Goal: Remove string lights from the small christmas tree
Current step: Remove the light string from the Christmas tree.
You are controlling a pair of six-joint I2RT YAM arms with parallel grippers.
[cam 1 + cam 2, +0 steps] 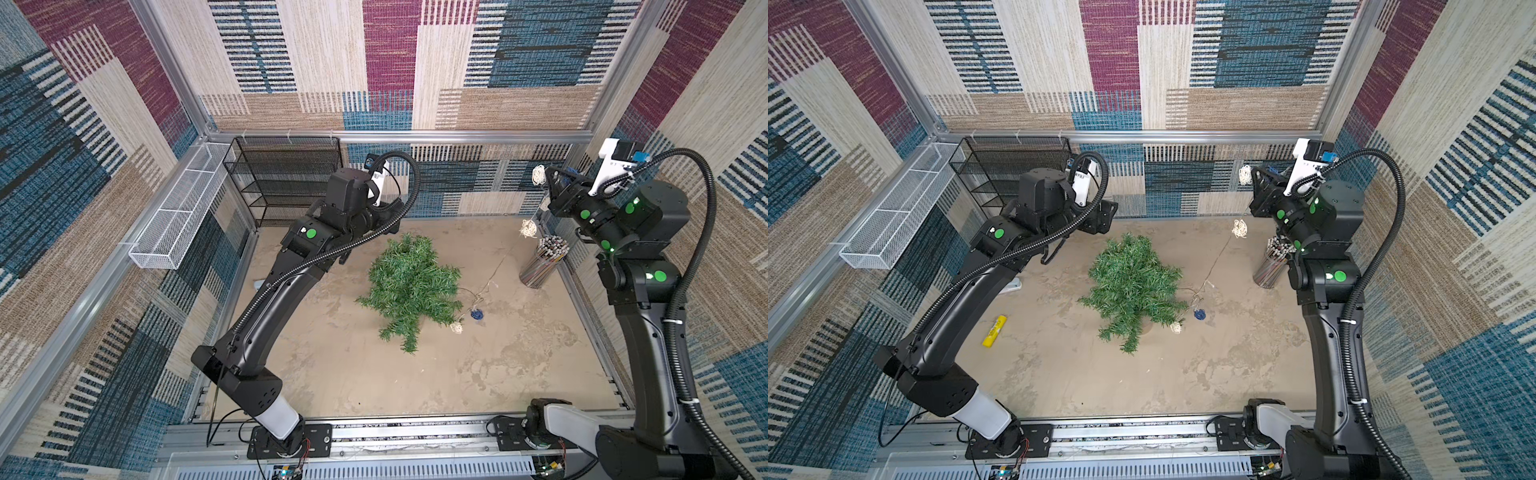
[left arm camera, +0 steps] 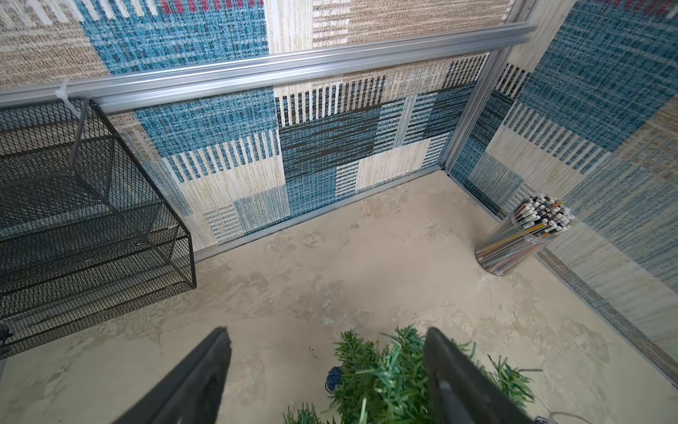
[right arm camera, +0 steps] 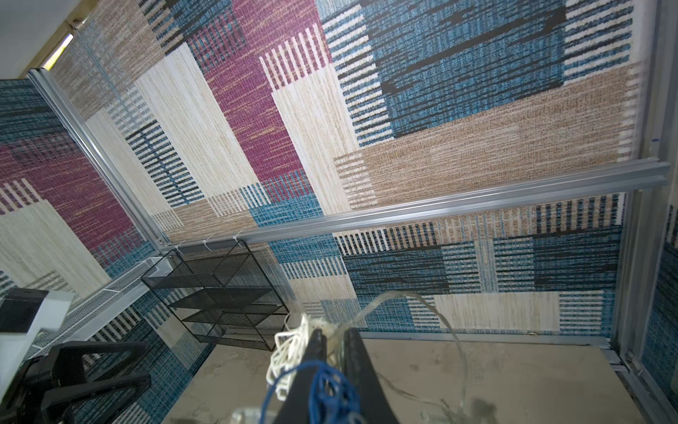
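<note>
Right hand (image 3: 332,339), clamped on the string lights (image 3: 290,348), shows in the right wrist view and both top views; left hand (image 2: 326,341) gapes empty above the small christmas tree (image 1: 409,286); a yellow marker (image 1: 994,331) on the beige counter (image 1: 1100,374) shows in a top view.

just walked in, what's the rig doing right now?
It's pulling string lights off the small tree. The right gripper is shut on one end of the string and raised high near the back right corner; the wire hangs from it down to the table. The other end lies by the tree's edge, a cream ball and a blue ball beside the branches, so it's not fully clear yet. The left gripper is open and empty, over the back of the tree.
</note>
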